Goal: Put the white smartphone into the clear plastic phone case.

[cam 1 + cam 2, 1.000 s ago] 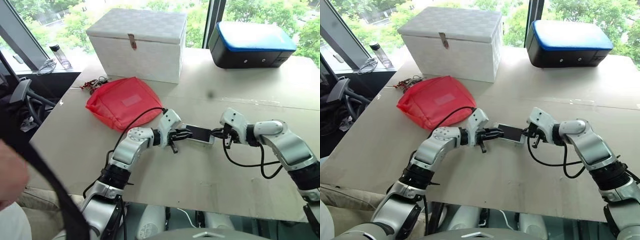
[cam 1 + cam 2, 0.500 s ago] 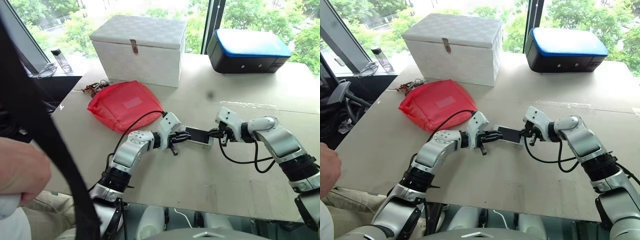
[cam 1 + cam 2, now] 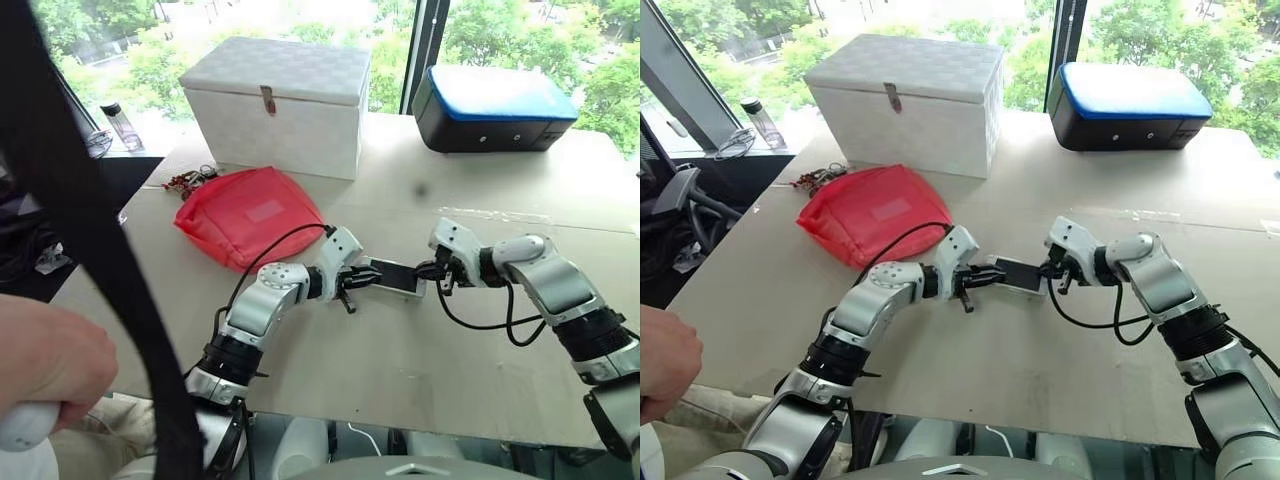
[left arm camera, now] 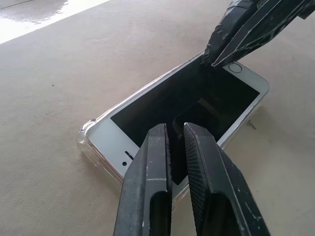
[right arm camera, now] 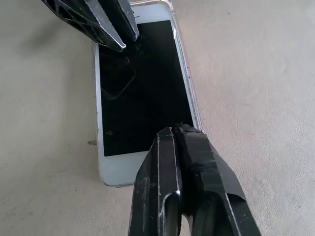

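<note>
phone [image 4: 197,105] is lying flat, screen up, mid-worktop [image 3: 400,350], between the two hands. slim rectangle, white bezels, glossy black screen, rounded corners, round home button at the end toward the right hand. case [image 4: 88,133] is a thin clear shell with raised, bumpered corners; it is wrapping the phone's earpiece end and one long edge. the home-button end is looking bare of case and slightly raised, though i cannot tell for sure.

left hand [image 4: 174,130] is reaching in low from the left, black fingers nearly together with a thin slit between them, tips over the screen near the earpiece end; gripping nothing. whether the tips are touching the glass, cannot tell.

right hand [image 5: 176,132] is angling down from the right, fingers fully closed into one wedge, tip at the phone's long edge near the home-button end; holding nothing.

worktop is a matte beige, faintly textured sheet. behind: red fabric pouch [image 3: 248,210], soft and rumpled; white woven-pattern box [image 3: 280,100] with a small latch; black case with blue top [image 3: 497,105].

a person's hand [image 3: 45,370] is at lower left.
</note>
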### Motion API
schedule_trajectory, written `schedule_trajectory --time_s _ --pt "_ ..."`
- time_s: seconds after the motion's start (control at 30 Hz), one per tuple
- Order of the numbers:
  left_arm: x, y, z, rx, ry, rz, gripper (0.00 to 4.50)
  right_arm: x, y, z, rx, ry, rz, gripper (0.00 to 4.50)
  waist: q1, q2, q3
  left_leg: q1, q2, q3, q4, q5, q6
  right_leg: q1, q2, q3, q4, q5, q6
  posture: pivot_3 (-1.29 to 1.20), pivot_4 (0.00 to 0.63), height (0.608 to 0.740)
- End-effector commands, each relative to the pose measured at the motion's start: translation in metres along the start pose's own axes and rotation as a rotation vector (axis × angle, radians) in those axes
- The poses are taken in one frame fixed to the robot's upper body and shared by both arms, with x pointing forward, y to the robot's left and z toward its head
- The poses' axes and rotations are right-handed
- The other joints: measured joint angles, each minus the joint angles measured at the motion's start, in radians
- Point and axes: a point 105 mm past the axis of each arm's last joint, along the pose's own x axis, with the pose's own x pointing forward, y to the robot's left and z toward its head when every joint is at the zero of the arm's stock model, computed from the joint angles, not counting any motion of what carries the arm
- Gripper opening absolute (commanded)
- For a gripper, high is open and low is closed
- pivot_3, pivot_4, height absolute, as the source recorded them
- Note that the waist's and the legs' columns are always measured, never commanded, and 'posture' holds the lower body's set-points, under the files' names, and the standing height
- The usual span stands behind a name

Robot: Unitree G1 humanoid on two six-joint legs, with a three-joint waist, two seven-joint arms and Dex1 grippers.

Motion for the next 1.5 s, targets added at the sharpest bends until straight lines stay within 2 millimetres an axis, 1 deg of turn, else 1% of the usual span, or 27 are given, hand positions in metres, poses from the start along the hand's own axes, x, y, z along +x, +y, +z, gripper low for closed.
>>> schedule_trajectory --time_s 0.03,0.13,0.27,0.33,0.4,0.7,1.03,1.17,1.37,1.5 --pt "-0.001 -0.003 0.010 0.024 -0.031 -0.002 0.53 0.028 0.036 -0.091 0.191 0.323 0.130 0.00 0.000 0.001 -0.002 0.000 0.000 0.000 -0.001 0.000 0.000 0.000 0.000 0.000 -0.001 0.000 0.000 0.00 0.150 0.740" --pt "-0.001 -0.003 0.010 0.021 -0.030 -0.001 0.53 0.030 0.039 -0.096 0.191 0.341 0.138 0.00 0.000 0.002 -0.004 0.001 0.000 0.000 -0.003 0.000 0.000 0.000 0.000 0.000 -0.002 0.000 -0.001 0.00 0.150 0.740" --pt "-0.001 -0.004 0.010 0.020 -0.030 0.001 0.53 0.032 0.040 -0.100 0.192 0.356 0.142 0.00 0.000 0.001 -0.007 0.001 0.000 0.000 -0.005 0.000 0.000 0.001 0.000 0.000 -0.005 0.000 -0.001 0.00 0.150 0.740" --pt "-0.001 -0.004 0.010 0.020 -0.031 0.002 0.53 0.033 0.039 -0.102 0.196 0.363 0.141 0.00 0.000 0.001 -0.007 0.003 0.000 0.000 -0.006 -0.003 -0.004 0.003 0.000 0.000 -0.007 0.000 -0.001 0.00 0.150 0.740" --pt "-0.001 -0.004 0.010 0.019 -0.032 0.002 0.53 0.034 0.040 -0.104 0.206 0.368 0.143 0.00 0.000 0.001 -0.007 0.008 0.000 0.000 -0.009 -0.003 -0.005 0.009 -0.001 0.000 -0.011 0.000 -0.001 0.00 0.150 0.740" --pt "-0.002 -0.003 0.008 0.021 -0.027 0.005 0.53 0.037 0.043 -0.106 0.223 0.376 0.150 0.00 0.000 0.001 -0.008 0.010 0.000 0.001 -0.015 -0.003 -0.005 0.010 -0.001 0.000 -0.016 -0.001 -0.001 0.00 0.150 0.740" --pt "-0.003 -0.004 0.006 0.026 -0.020 0.001 0.53 0.031 0.042 -0.110 0.202 0.407 0.136 0.00 0.002 0.001 -0.008 0.009 0.000 0.001 -0.016 -0.003 -0.005 0.010 -0.001 0.000 -0.017 -0.001 -0.003 0.00 0.150 0.740" --pt "-0.002 -0.003 0.007 0.031 -0.020 -0.003 0.53 0.022 0.042 -0.116 0.190 0.441 0.139 0.00 0.005 0.001 -0.008 0.009 0.000 0.001 -0.016 -0.003 -0.005 0.010 -0.002 0.000 -0.019 -0.001 -0.003 0.00 0.150 0.740" --pt "-0.001 -0.002 0.007 0.037 -0.017 -0.008 0.53 0.011 0.042 -0.111 0.176 0.447 0.147 0.00 0.009 0.001 -0.008 0.005 -0.001 0.001 -0.019 -0.003 -0.004 0.010 -0.005 -0.004 -0.026 -0.001 -0.003 0.00 0.150 0.740" --pt "0.000 -0.003 0.007 0.040 -0.017 -0.013 0.53 0.010 0.041 -0.110 0.175 0.453 0.146 0.00 0.008 0.001 -0.008 0.004 -0.002 0.001 -0.021 -0.005 -0.001 0.010 -0.006 -0.004 -0.031 -0.001 -0.003 0.00 0.150 0.740"
